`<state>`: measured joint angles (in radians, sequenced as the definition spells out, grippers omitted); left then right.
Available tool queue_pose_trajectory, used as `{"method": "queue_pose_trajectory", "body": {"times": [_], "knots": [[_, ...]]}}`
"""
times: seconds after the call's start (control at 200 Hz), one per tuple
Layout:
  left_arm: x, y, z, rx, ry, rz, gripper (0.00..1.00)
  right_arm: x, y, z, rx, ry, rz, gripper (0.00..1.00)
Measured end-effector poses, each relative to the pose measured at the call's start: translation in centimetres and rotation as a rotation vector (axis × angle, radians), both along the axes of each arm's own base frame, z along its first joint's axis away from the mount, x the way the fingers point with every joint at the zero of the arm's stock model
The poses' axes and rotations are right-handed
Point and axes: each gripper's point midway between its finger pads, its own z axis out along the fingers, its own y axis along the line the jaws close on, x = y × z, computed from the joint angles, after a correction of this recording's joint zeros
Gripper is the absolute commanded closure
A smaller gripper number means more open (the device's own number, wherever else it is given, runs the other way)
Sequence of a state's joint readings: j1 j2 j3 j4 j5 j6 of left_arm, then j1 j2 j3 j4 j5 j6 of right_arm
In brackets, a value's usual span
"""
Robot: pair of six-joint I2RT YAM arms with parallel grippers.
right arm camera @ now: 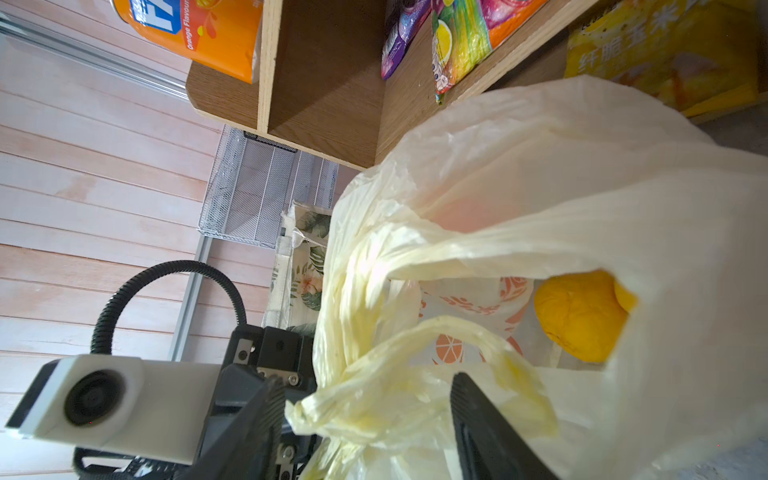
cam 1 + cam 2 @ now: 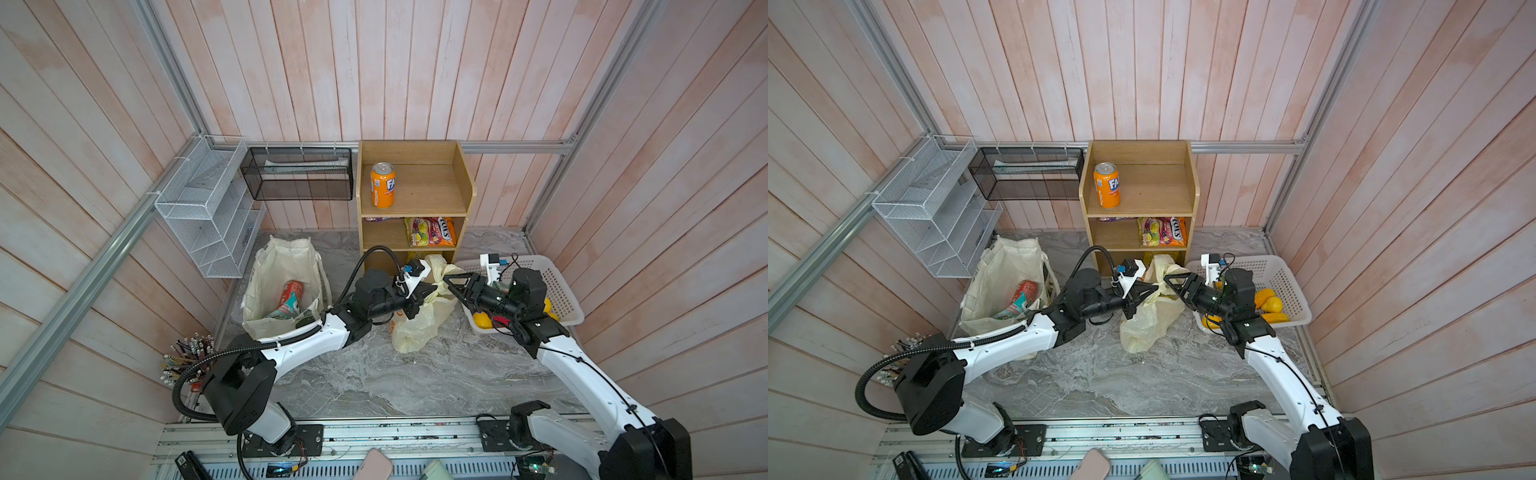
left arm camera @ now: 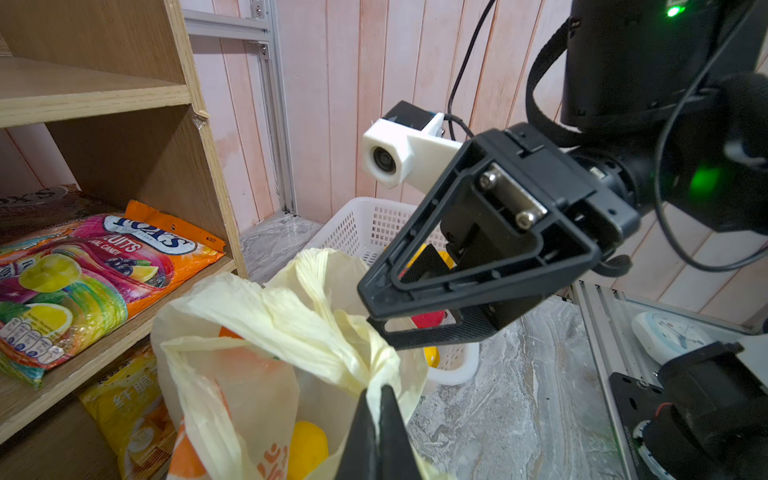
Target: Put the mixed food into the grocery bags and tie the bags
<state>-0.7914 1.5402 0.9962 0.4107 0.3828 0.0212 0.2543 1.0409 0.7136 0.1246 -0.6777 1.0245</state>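
- Left pincer (image 3: 377, 392) clamped on a twisted handle of the pale-yellow plastic bag (image 2: 417, 330)
- Right pincer (image 1: 365, 382) stands apart around another handle loop
- Red can (image 2: 294, 291) and teal snack packet (image 2: 286, 310) lie inside the canvas tote (image 2: 270, 266) on the counter (image 2: 415, 382)

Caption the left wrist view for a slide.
Left hand pinches a handle of the plastic bag; right hand open nearby.

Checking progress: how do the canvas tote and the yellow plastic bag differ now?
The canvas tote gapes open, unheld; the plastic bag has a handle pinched by the left pincer. The canvas tote holds a red can and teal packet; the plastic bag holds a yellow fruit. Both sit on the marble table.
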Motion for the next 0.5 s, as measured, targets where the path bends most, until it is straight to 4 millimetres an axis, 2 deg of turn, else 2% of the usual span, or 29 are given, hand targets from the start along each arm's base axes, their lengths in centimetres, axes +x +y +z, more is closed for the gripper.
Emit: {"method": "queue_pose_trajectory", "body": {"times": [0.16,0.5], "knots": [[0.1,0.1,0.0,0.004,-0.010,0.006,1.00,-0.4,0.3,-0.5,-0.009,0.030,0.010,0.35],[0.3,0.1,0.1,0.007,-0.019,0.016,1.00,-1.2,2.1,-0.3,-0.001,0.040,0.050,0.35]]}}
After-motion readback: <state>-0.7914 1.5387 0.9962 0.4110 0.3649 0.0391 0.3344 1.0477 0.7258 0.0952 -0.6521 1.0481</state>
